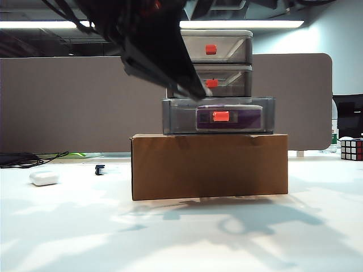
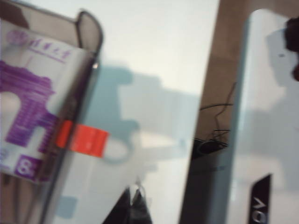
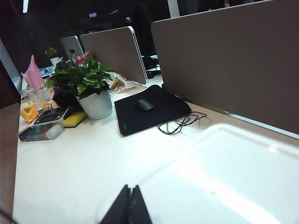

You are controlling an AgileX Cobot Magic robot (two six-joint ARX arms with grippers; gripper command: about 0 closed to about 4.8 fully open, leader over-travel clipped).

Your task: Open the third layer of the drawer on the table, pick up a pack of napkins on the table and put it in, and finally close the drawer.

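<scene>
Two steps done, closing left
Purple soft napkin pack lies in the open smoky-grey bottom drawer; left tool and right tool both pinched empty.

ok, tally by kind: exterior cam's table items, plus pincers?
Drawer cabinet: 1
Cardboard box: 1
Napkin pack, in lowest tier: 1
Earbud case: 1
Puzzle cube: 1
Small dark item: 1
Pincers, left by that tier's handle, right over a white surface: 2
Total: 8
</scene>
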